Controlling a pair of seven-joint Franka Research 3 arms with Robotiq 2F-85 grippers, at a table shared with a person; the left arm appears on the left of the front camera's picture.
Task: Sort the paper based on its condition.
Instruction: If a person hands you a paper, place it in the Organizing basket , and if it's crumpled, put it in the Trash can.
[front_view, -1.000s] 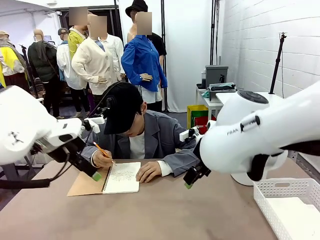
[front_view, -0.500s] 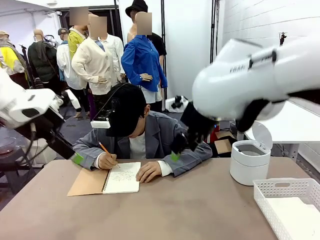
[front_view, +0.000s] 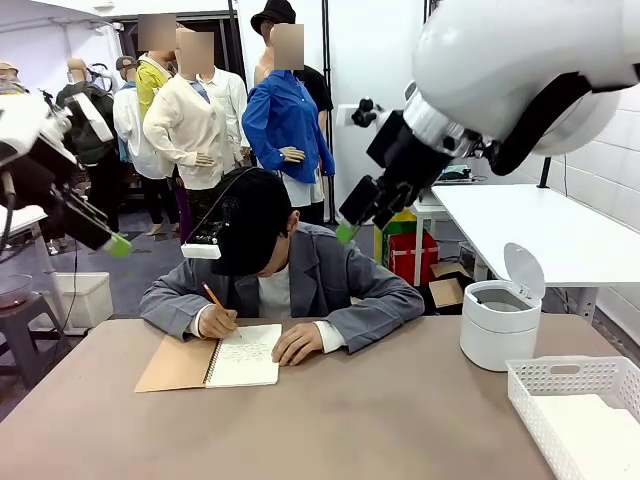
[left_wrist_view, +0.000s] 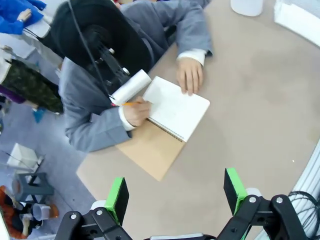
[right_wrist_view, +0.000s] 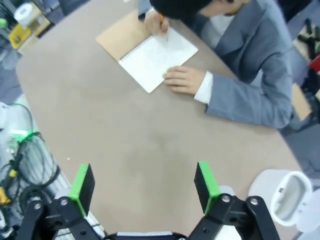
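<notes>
Both arms have risen off the brown bench (front_view: 400, 420): left tool (front_view: 112, 240) upper left, right tool (front_view: 352, 225) upper centre, both open, empty. The white paper sheets (front_view: 590, 425) seem to lie in the lower-right white plastic basket (front_view: 560, 372); sorting not begun.

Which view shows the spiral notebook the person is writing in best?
Left wrist view: the notebook appears from above and large, with the white page, the spiral and the folded-back brown cover all clear. The right wrist view also looks down on it, but smaller. The front view shows it low and foreshortened.
</notes>
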